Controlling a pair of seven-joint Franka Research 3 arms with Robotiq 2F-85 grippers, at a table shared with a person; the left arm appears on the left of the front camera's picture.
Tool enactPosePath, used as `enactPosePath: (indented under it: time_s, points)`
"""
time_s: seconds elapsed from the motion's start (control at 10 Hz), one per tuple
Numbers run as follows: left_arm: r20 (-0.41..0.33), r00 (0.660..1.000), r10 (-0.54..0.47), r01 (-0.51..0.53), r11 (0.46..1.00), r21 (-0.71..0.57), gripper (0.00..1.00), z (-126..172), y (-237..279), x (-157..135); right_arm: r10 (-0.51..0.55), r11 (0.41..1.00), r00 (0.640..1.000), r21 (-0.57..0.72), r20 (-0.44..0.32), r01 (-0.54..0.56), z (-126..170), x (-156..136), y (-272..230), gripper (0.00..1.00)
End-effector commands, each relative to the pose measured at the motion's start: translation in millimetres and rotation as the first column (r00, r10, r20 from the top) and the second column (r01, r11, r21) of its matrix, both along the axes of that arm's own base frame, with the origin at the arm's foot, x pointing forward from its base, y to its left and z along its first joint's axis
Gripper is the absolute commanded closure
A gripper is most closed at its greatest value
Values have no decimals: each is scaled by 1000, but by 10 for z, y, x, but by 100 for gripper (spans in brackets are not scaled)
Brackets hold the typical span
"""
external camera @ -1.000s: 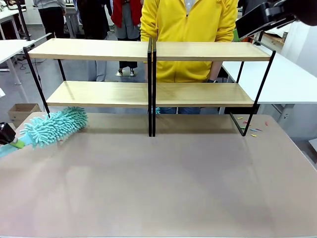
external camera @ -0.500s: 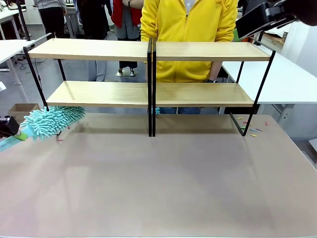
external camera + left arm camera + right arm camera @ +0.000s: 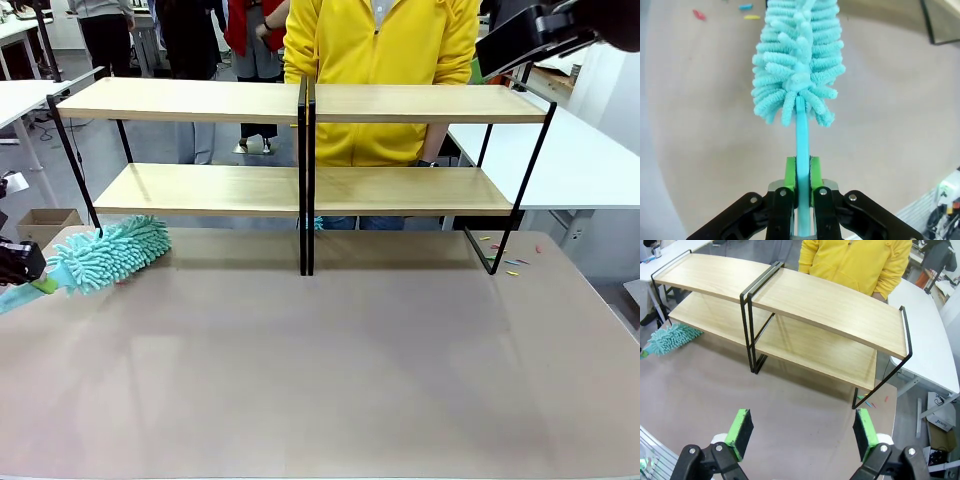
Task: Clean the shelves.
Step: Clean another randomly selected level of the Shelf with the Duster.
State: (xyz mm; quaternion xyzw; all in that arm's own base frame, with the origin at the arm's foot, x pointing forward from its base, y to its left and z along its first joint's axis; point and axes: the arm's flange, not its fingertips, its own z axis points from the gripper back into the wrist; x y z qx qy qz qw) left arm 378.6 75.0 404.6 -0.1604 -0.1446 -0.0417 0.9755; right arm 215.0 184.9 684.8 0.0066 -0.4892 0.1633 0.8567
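The shelves point(image 3: 200, 100), two joined two-tier racks of light wood on black frames, span the far side of the table; in the right wrist view the shelves point(image 3: 830, 305) lie ahead and below. A fluffy teal duster point(image 3: 108, 250) lies low over the table by the left rack's front leg. My left gripper point(image 3: 15, 262) is at the table's left edge. In the left wrist view my left gripper point(image 3: 801, 182) is shut on the handle of the duster point(image 3: 797, 60). My right gripper point(image 3: 802, 430) hangs open and empty high above the table, and the duster point(image 3: 672, 337) shows at the left.
A person in a yellow jacket point(image 3: 380, 60) stands behind the shelves. Small coloured scraps point(image 3: 508, 263) lie by the right rack's foot, and more scraps point(image 3: 745, 7) lie beyond the duster's head. The brown tabletop point(image 3: 350, 350) is bare in front. White tables stand on both sides.
The duster moved slightly toward the table's far side and has come slightly forward again. The right arm has stayed still.
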Motion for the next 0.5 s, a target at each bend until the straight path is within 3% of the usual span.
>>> enactPosePath:
  time_s: [0.0,0.4]
  points:
    - [-44,999,31,-29,999,40,88,-276,-414,-1138,-6,1000,1000,3,1,6,-6,4,-6,0]
    - [-159,987,33,-26,999,43,88,-90,-484,-1307,-6,1000,1000,3,1,6,-6,4,-6,0]
